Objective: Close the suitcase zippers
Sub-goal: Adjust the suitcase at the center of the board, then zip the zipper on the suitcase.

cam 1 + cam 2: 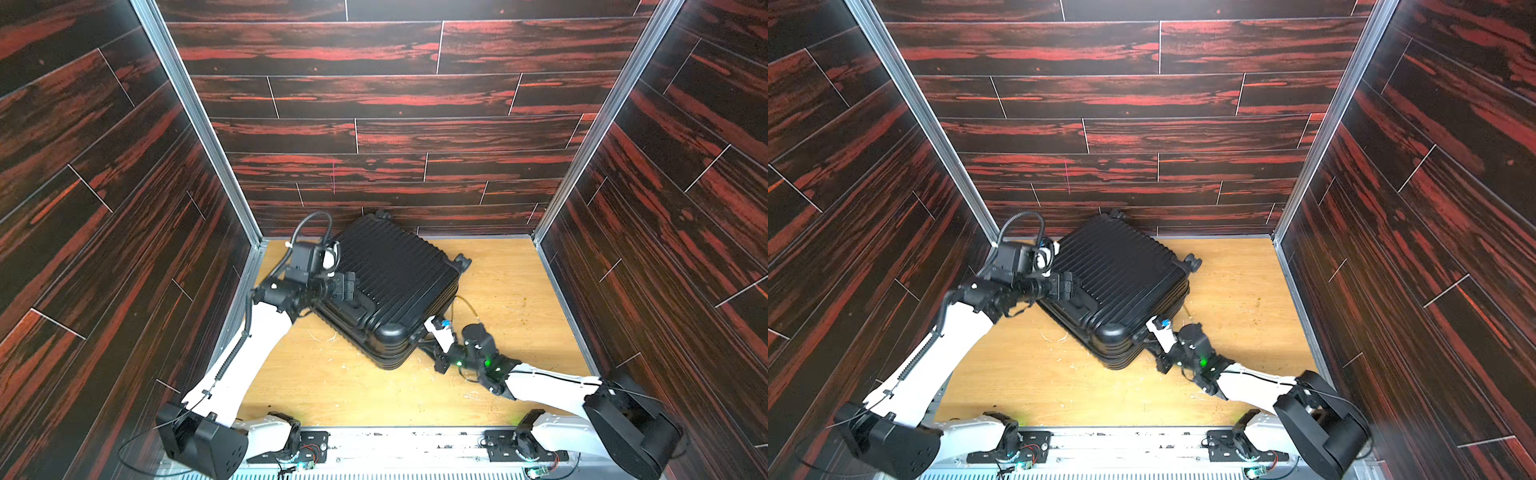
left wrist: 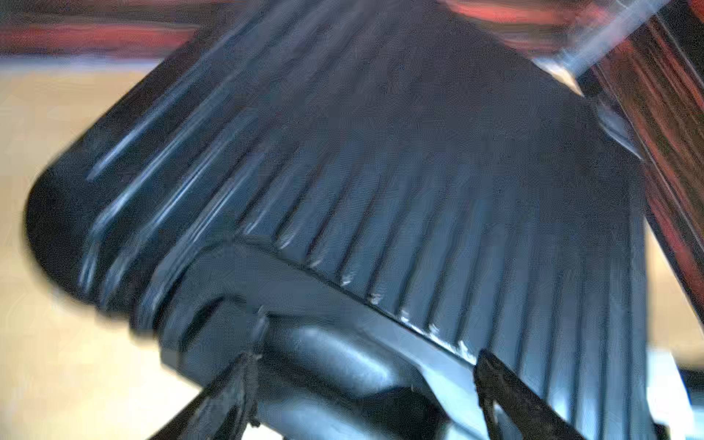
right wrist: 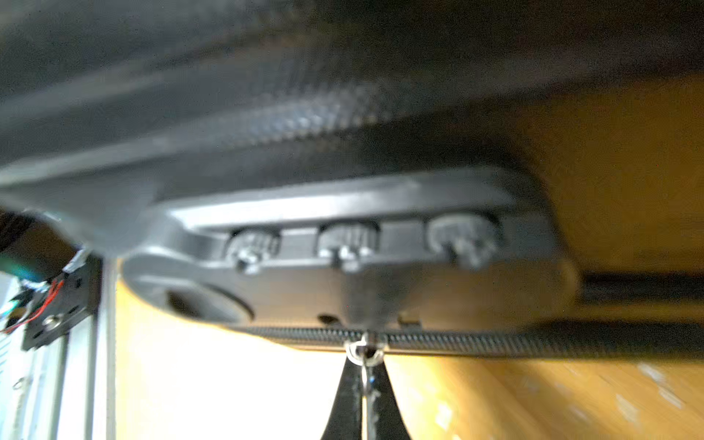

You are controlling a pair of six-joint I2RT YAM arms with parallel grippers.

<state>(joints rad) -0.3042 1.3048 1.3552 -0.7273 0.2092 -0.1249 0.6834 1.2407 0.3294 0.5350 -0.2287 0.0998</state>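
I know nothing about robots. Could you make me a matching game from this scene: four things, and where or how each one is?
1 suitcase
2 left gripper
3 right gripper
4 lock dials

a shut on the zipper pull
b lying flat on the table
c open, straddling a handle
d three in a row

Pairs: 1-b, 2-c, 3-a, 4-d

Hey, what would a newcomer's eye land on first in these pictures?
The black ribbed suitcase, lying flat and skewed on the wooden table toward the back wall, dominates both top views. At its near corner, beside the dial lock, the right claw is pinched shut on a zipper pull. The left claw stands open at a side handle.
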